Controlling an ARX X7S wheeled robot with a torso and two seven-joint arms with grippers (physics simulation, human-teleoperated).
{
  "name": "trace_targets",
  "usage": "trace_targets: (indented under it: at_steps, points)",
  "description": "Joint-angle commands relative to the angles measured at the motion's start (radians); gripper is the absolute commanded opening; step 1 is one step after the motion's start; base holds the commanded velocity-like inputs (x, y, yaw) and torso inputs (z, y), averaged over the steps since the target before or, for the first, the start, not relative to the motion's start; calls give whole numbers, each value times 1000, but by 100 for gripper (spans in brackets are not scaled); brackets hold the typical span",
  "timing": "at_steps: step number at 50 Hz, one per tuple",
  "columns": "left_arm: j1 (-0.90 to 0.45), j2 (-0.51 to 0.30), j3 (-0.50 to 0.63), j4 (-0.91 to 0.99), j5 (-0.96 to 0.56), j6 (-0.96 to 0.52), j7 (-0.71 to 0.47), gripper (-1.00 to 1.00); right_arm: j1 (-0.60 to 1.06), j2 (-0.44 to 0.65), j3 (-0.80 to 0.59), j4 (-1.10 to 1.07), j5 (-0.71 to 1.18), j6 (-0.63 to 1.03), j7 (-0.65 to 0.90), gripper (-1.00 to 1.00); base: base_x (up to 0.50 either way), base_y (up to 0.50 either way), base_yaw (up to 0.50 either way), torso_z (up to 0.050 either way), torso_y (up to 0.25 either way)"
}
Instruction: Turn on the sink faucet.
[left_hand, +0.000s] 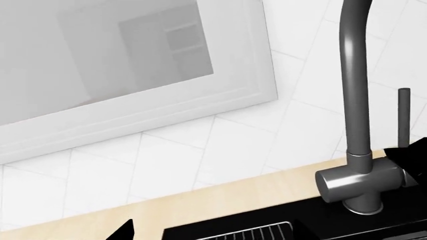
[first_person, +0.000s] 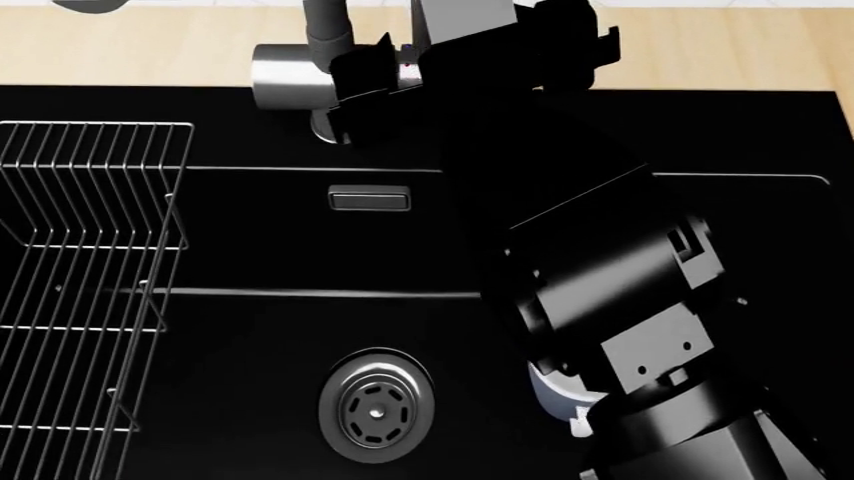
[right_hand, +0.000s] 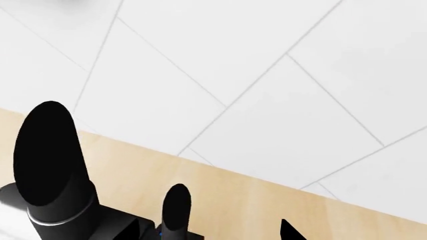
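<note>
The sink faucet's dark spout (left_hand: 353, 100) rises from its steel body (left_hand: 353, 182), with the thin lever handle (left_hand: 403, 117) upright beside it. In the head view the body (first_person: 287, 82) stands behind the black sink (first_person: 267, 250). My right gripper (first_person: 358, 95) is open at the faucet. In the right wrist view (right_hand: 207, 232) the lever (right_hand: 177, 207) stands between its fingers, close to one. One right finger (left_hand: 408, 162) shows by the lever's base. My left gripper (left_hand: 213, 236) is out of the head view, facing the back wall, open and empty. Both fingertips show.
A wire rack (first_person: 80, 270) sits in the sink's left part. A round steel drain (first_person: 378, 405) and an overflow plate (first_person: 370, 199) are in the basin. A wooden counter strip (first_person: 721, 50) and a tiled wall (right_hand: 267, 75) lie behind, with a white-framed window (left_hand: 133, 75).
</note>
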Motion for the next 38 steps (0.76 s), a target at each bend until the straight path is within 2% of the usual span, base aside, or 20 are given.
trace_targets:
  at_steps: [1,18,22,27,32,38]
  points:
    - [23,-8,-26,0,-22,20,-9,100,-23,21,24,17,8,-29,5,100,0,0,0,0,0]
    - [73,-9,23,-15,40,77,21,100,6,79,62,24,9,-53,2,100,0,0,0,0,0]
    - [57,-15,7,-11,1,59,0,100,-26,103,103,13,28,-68,24,100,0,0,0,0,0]
    - [107,-12,21,-15,55,104,25,100,-62,132,159,-2,58,-81,49,100,0,0,0,0,0]
    - [71,-18,15,-11,7,75,-3,100,-95,153,212,-10,94,-87,67,100,0,0,0,0,0]
    - [90,-14,38,-8,38,94,4,100,-120,164,234,-64,119,-81,83,100,0,0,0,0,0]
